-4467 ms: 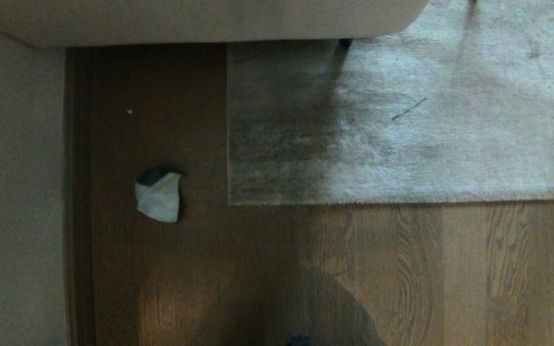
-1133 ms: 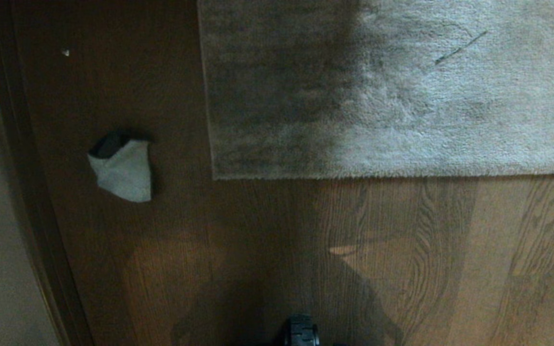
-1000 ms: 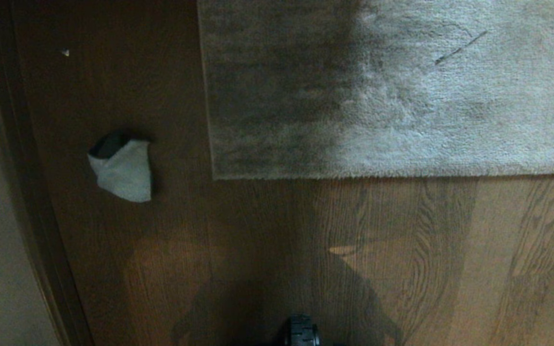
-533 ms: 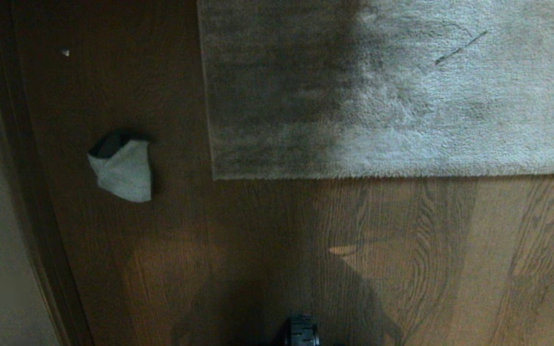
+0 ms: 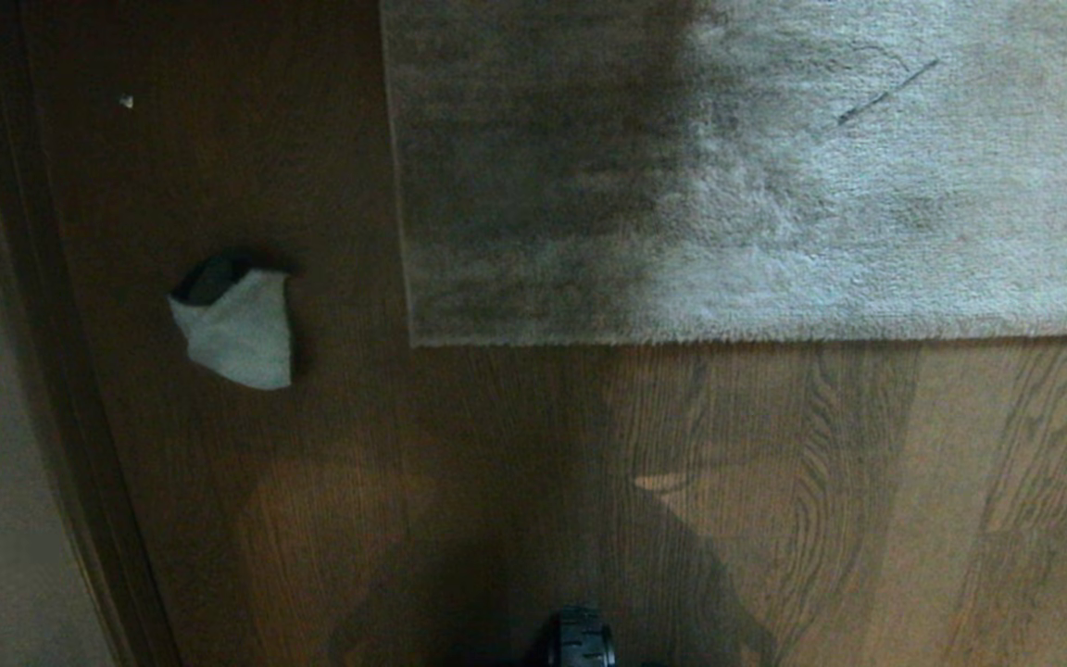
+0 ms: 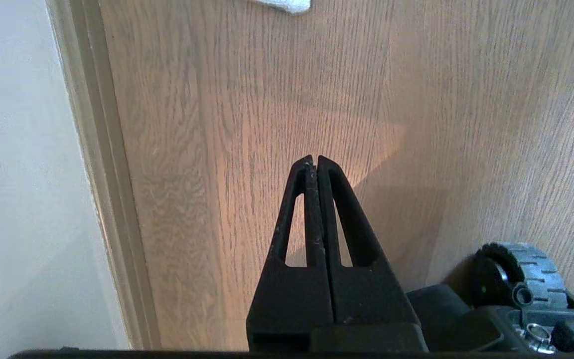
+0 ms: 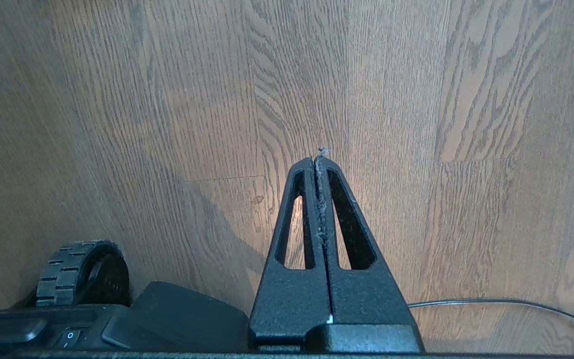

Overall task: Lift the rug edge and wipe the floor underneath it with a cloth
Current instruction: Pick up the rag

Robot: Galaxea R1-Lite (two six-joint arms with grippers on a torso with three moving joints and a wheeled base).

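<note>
Plainly, both pairs of jaws are pressed together and empty: the left gripper (image 6: 313,158) and the right gripper (image 7: 321,159) each hang over bare floor (image 5: 515,463). Further out, the cloth (image 5: 237,329) lies crumpled near the baseboard (image 5: 61,389), apart from the rug edge (image 5: 682,338), which lies flat.
</note>
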